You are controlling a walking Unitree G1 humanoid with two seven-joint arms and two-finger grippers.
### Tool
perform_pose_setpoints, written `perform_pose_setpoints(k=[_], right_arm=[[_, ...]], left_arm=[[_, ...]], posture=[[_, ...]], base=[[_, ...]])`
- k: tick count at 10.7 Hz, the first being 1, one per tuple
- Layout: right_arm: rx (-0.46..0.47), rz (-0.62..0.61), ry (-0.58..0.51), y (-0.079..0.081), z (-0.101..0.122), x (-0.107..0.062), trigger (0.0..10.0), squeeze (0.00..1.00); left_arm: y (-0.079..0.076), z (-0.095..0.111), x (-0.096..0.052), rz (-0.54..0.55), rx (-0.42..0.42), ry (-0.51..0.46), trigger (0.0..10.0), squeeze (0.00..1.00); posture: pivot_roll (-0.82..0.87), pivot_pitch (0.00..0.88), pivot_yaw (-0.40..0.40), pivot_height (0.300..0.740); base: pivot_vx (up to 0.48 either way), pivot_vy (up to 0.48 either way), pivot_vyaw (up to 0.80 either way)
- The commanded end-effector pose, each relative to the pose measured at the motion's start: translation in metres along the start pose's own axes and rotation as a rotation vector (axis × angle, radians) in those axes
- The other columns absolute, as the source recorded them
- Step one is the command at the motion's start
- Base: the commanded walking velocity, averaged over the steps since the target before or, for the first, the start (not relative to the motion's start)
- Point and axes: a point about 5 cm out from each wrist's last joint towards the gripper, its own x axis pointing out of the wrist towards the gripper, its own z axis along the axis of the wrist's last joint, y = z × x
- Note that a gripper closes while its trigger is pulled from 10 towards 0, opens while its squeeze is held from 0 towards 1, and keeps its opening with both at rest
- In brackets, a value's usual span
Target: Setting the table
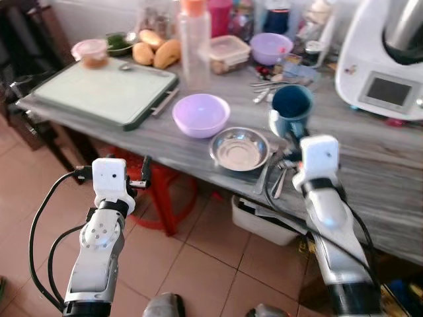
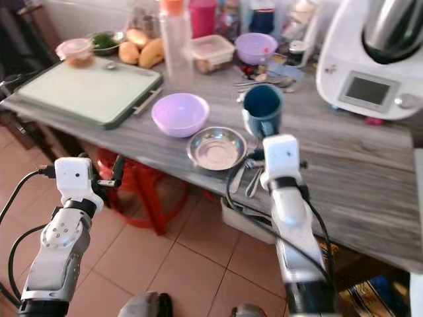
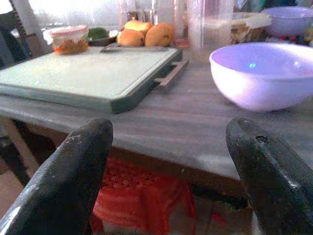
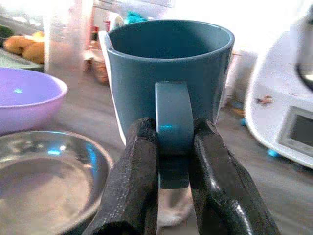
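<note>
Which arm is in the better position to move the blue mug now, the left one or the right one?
The right. The right gripper is already shut on the handle of the blue mug, beside the steel bowl. The left gripper is open, short of the table edge, facing the purple bowl.

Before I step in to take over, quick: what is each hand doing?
Left hand: open, holding nothing, short of the table edge.
Right hand: closed on the blue mug by its handle.

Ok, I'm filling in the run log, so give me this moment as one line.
right claw: shut on blue mug handle | mug: beside steel bowl | left claw: open, off table edge
</note>
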Motion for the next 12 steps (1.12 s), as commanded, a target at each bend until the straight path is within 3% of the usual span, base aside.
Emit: perform_pose_setpoints(k=[1, 5, 10, 12], right_arm=[[-0.037, -0.025, -0.083, -0.004, 0.017, 0.001, 10.0, 0.00], [-0.033, -0.104, -0.099, -0.007, 0.025, -0.010, 10.0, 0.00], [-0.035, -0.083, -0.095, -0.009, 0.027, -0.021, 10.0, 0.00], [-0.028, -0.068, -0.068, -0.008, 0.022, -0.035, 10.0, 0.00]], left_arm=[[-0.003, 0.007, 0.002, -0.012, -0.007, -0.025, 10.0, 0.00], [-0.001, 0.007, 0.001, -0.002, -0.002, -0.028, 10.0, 0.00], [0.004, 0.010, 0.002, 0.000, 0.010, -0.039, 10.0, 0.00], [0.010, 0.009, -0.001, 0.017, 0.018, -0.040, 10.0, 0.00]], posture=[[-0.04, 0.000, 0.018, 0.740], [-0.04, 0.000, 0.011, 0.740], [-0.04, 0.000, 0.009, 0.740], [-0.03, 0.000, 0.004, 0.740]], base=[[0.266, 0.000, 0.00], [0.271, 0.000, 0.00], [0.266, 0.000, 0.00], [0.272, 0.000, 0.00]])
